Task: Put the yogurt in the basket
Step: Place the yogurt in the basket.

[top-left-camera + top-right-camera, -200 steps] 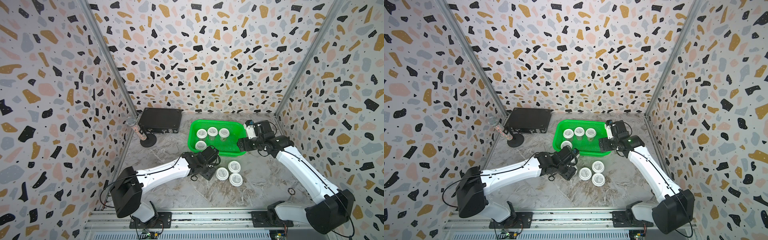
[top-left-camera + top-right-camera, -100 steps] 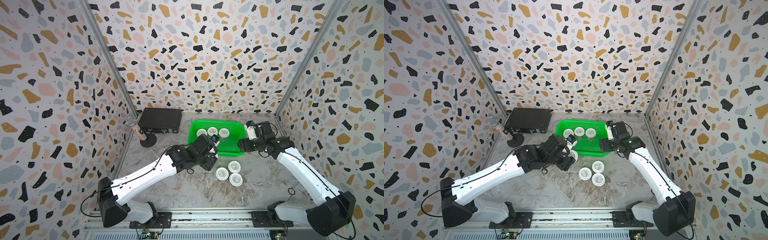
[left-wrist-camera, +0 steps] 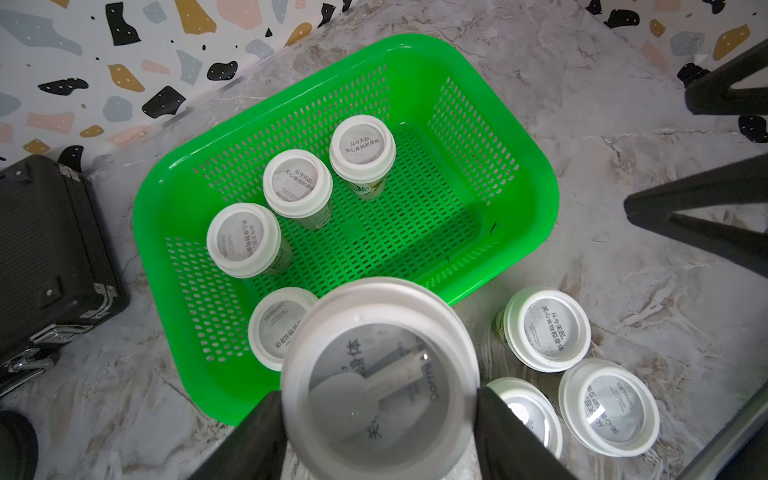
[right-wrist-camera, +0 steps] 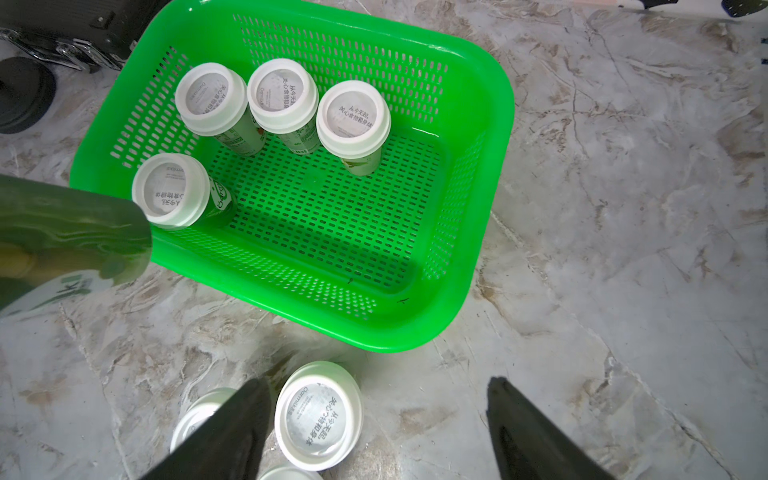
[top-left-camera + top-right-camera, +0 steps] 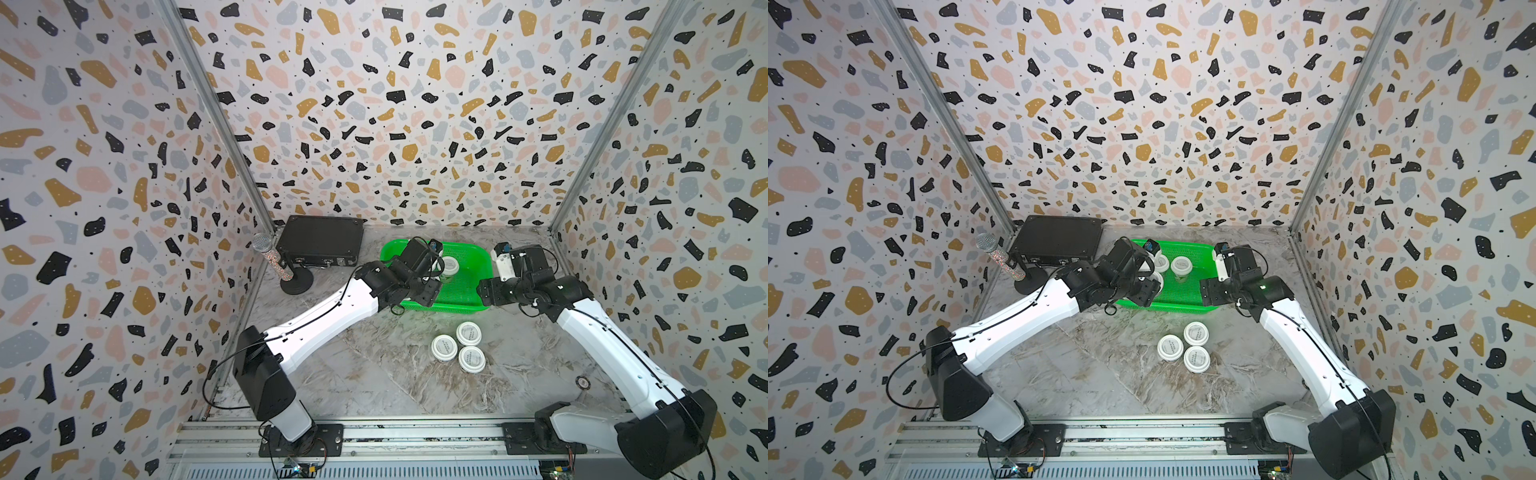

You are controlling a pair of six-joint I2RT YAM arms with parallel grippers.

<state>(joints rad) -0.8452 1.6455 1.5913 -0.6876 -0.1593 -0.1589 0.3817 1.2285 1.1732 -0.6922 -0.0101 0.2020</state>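
Marbled tabletop [image 5: 374,386], speckled walls on three sides, and the green basket [image 5: 457,305] sits well back. Left gripper [image 3: 378,397] is clamped on a yogurt cup [image 3: 376,365], black fingers [image 3: 249,440] pressed to either side of its lid, holding it over the end of the basket nearest the black case [image 5: 320,243]. That lid looms huge and blurred in the wrist view, and the cup's body is hidden beneath it. Four cups [image 3: 297,183] stand upright inside the basket, grouped at the case end, and the held lid covers part of the nearest one. In the top left view the left arm [image 5: 332,311] blocks most of that group and the gripper's fingers too. Just one cup [image 5: 449,266] peeks out there, but two do in the top right view. Three cups [image 5: 444,347] sit on the table just in front of the basket, bunched and touching. Right gripper [image 4: 378,384] hovers beside the basket's other end, jaws spread wide, gripping nothing. Its wrist view cuts off two of the table cups, one of them behind a finger. A blurred dark-green shape [image 4: 62,232] over the basket's corner is too smeared to name.
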